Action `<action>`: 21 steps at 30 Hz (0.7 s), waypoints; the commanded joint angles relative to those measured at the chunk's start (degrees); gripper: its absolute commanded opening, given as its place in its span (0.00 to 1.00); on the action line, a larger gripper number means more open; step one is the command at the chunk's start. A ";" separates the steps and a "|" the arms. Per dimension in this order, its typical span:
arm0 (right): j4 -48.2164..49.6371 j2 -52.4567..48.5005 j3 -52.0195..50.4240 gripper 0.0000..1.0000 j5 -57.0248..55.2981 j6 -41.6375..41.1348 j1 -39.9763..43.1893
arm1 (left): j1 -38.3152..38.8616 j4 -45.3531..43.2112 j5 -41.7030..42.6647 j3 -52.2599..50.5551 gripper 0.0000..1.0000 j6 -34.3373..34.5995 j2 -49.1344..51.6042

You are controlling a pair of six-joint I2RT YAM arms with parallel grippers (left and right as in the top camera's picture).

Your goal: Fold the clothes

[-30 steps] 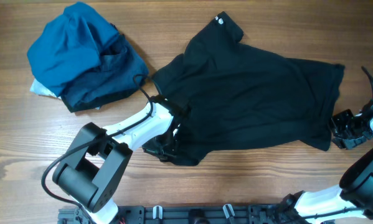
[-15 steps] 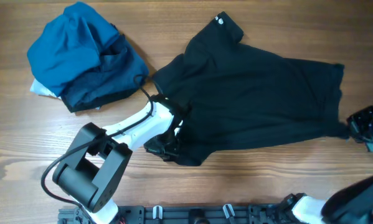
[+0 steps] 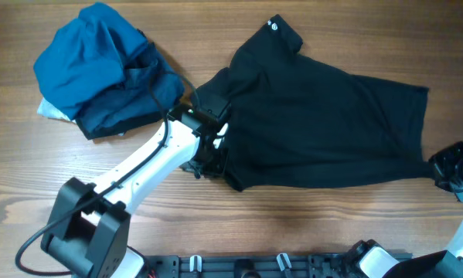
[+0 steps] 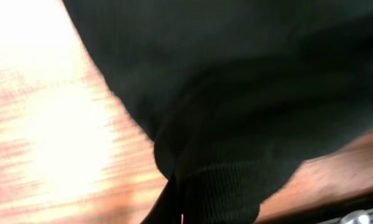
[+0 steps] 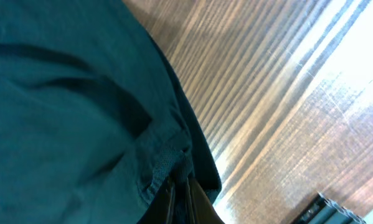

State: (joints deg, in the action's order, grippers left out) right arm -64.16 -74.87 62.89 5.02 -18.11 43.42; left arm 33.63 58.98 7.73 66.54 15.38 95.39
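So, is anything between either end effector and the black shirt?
Nothing visible. The left end effector is shut on the black shirt at its left edge, the right end effector at its right corner.

The black shirt [image 4: 236, 93] bunches into the gripper [image 4: 174, 208] above blurred wooden table [image 4: 49, 137].

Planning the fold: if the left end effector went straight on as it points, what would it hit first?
Probably more black shirt: the left end effector is shut on its edge and fabric fills the wrist view ahead.
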 commanded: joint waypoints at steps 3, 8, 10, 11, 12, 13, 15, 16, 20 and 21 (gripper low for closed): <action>3.80 -3.48 -0.61 0.04 1.18 -0.09 -2.89 | -2.36 -14.27 -8.39 2.84 0.04 -0.13 -2.05; 5.86 -10.12 -0.61 0.04 -2.25 -2.97 -2.97 | -4.04 -27.32 -11.74 2.84 0.04 -4.74 -1.53; 6.03 -12.94 -0.61 0.04 -2.27 -2.86 -2.97 | -4.50 -29.94 -11.69 2.84 0.04 -6.23 -0.87; 6.10 -14.47 -0.61 0.04 -2.25 -2.91 -2.97 | -4.57 -30.82 -11.72 2.84 0.04 -6.40 -0.48; 6.03 -15.54 -0.61 0.04 -2.23 -2.89 -2.97 | -4.57 -31.63 -11.67 2.84 0.04 -7.37 0.37; 6.01 -16.70 -0.61 0.04 -2.27 -2.86 -2.97 | -4.57 -32.11 -11.72 2.84 0.06 -8.46 1.51; 6.34 -17.51 -0.61 0.04 -2.27 -2.89 -2.97 | -4.66 -32.50 -11.91 2.84 0.08 -8.81 2.97; 6.93 -17.81 -0.61 0.04 -2.29 -2.89 -2.97 | -4.72 -32.72 -11.91 2.84 0.09 -8.81 3.69; 10.71 -18.05 -0.61 0.20 -0.11 -2.78 -2.97 | -4.79 -33.48 -11.91 2.84 0.75 -8.76 4.96; 11.45 -18.05 -0.61 0.27 0.96 -2.75 -2.97 | -4.79 -33.42 -11.91 2.86 0.79 -8.76 4.94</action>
State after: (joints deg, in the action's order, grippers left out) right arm -54.41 -92.16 62.70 4.23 -20.56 40.64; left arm 29.32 26.02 -3.25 68.64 7.57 99.96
